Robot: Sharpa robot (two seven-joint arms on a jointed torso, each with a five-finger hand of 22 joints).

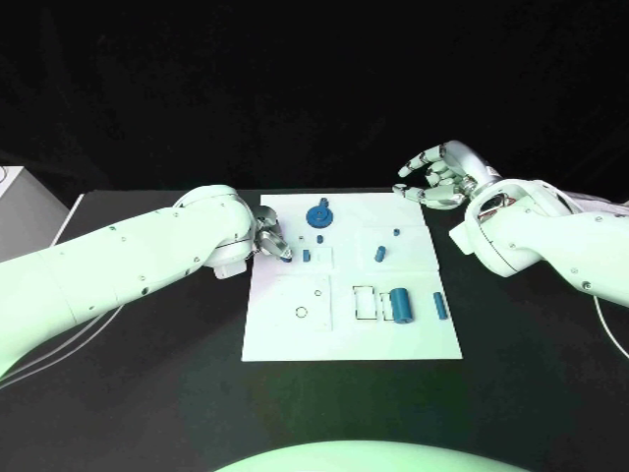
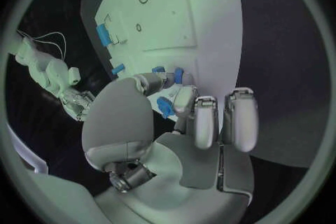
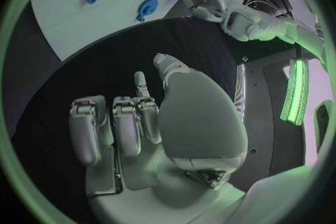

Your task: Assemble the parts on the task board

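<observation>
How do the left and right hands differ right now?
The left hand is over the task board, at its left edge; the right hand is off the board, above the black table past its far right corner.
The left hand's fingertips are down among small blue parts; whether it pinches one I cannot tell. The right hand holds nothing, fingers curled in.
Both are silver, on white arms.
</observation>
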